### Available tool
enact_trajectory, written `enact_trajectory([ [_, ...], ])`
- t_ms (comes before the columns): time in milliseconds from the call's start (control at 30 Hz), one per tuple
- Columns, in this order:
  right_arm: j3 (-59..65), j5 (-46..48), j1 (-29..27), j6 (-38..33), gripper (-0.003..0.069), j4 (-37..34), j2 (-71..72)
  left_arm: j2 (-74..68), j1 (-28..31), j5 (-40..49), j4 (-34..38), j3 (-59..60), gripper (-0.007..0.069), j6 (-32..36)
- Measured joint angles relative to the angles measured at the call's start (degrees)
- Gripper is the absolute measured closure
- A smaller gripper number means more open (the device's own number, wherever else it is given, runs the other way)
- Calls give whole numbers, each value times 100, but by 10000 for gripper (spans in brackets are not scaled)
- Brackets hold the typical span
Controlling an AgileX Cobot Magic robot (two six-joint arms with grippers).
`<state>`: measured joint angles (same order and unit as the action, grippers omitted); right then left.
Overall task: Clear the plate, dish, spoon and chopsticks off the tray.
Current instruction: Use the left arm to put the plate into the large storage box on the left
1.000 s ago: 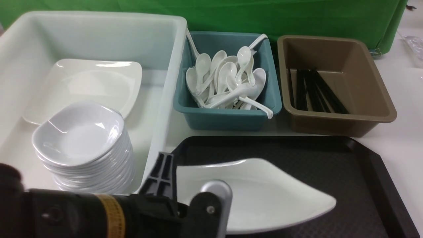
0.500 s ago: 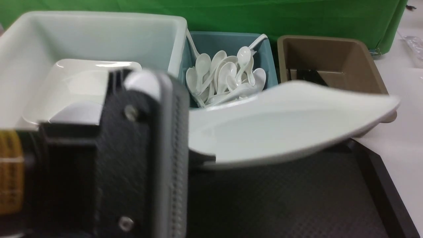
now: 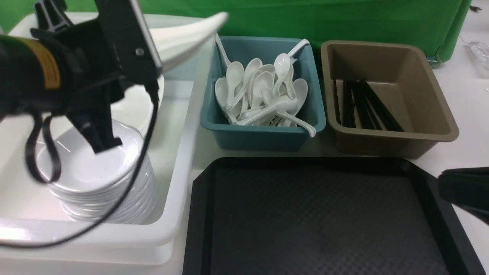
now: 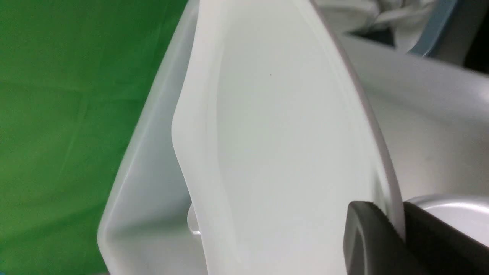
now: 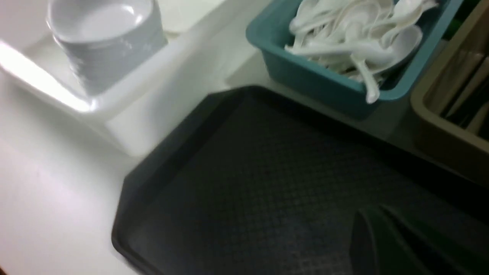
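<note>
My left gripper (image 3: 151, 49) is shut on the rim of the large white plate (image 3: 191, 32) and holds it steeply tilted above the white bin (image 3: 179, 160). In the left wrist view both fingers (image 4: 366, 236) pinch the plate (image 4: 267, 133) at its edge. The black tray (image 3: 305, 217) has nothing on its floor. My right gripper (image 3: 460, 187) is shut and empty over the tray's right rim; its dark fingers (image 5: 366, 236) hover above the tray (image 5: 237, 179). A stack of dishes (image 3: 99, 179) stands in the white bin under the left arm.
A teal bin (image 3: 263, 135) behind the tray holds several white spoons (image 3: 263, 95). A brown bin (image 3: 397, 137) to its right holds black chopsticks (image 3: 363, 107). Another plate (image 3: 133, 109) lies in the white bin, mostly hidden by the arm. A green backdrop closes the back.
The left arm has lifted the plate off the tray and swung it up and left over the white bin. The right gripper has come into view at the right edge.
</note>
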<state>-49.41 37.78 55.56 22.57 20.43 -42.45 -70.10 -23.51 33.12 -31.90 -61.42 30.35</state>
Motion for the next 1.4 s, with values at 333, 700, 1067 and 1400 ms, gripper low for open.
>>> enact_trajectory([
  [333, -5, -14, 0, -310, 637, -95, -31, -1723, 1034, 111, -26, -701, 591, 292],
  [700, -5, 2, 0, -544, 637, -373, -31, -2891, 1122, 500, -74, -1827, 591, 397],
  [1067, -5, 264, 0, -853, 637, -680, -31, -3135, 1128, 521, -91, -1832, 595, 25],
  [1400, -5, 271, 0, -1004, 637, -950, -31, -3135, 1128, 536, 273, -1866, 407, -54],
])
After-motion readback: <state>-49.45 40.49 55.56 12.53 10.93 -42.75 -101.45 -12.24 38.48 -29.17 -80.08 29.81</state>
